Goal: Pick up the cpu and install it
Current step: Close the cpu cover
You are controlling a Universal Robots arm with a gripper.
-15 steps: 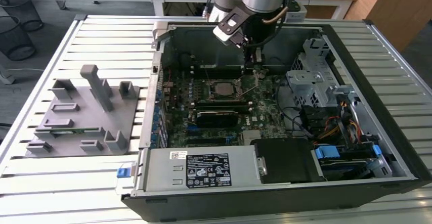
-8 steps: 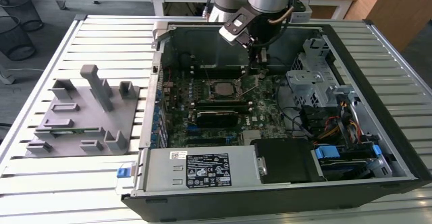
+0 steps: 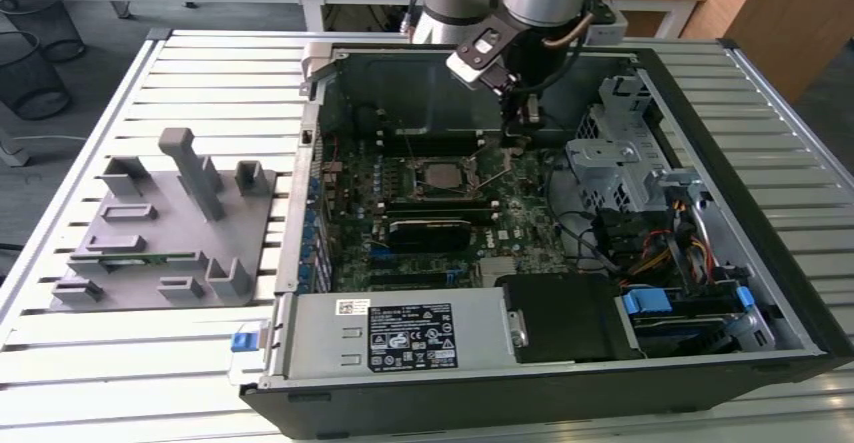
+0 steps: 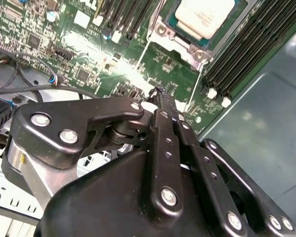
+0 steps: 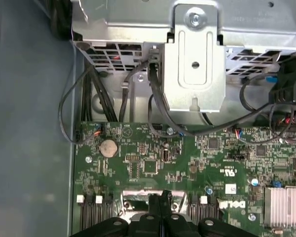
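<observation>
Table: the slatted table (image 3: 120, 363) carries everything, and the case takes its middle and the exterior view's right.

Case: the open computer case (image 3: 534, 403) lies on its side. The power supply box (image 3: 400, 333) is at the near end. The drive cage (image 5: 195, 59) is on the exterior view's right, with dark cables looping down from it.

Tray: the grey tray (image 3: 147, 233) sits on the exterior view's left, well apart from where I am working.

Motherboard: the green motherboard (image 3: 400, 203) covers the case floor, and I am low over its far half.

My gripper: the gripper (image 3: 527, 113) hangs inside the case, near the far wall. In both wrist views my fingers are clenched tip to tip (image 4: 160, 96), with nothing between them that I can see.

Cpu: the cpu (image 4: 204, 17) lies flat in the socket, silver top up, with the metal frame around it. It is near my fingertips but apart from them, on the exterior view's left of me. I judge the placing done and the securing step in hand.

Lever: the thin wire lever (image 4: 147, 64) runs beside the socket, close to my tips. It is raised, not latched. Any move here calls for a small, steady push and for keeping clear of the cables and the memory slots.
</observation>
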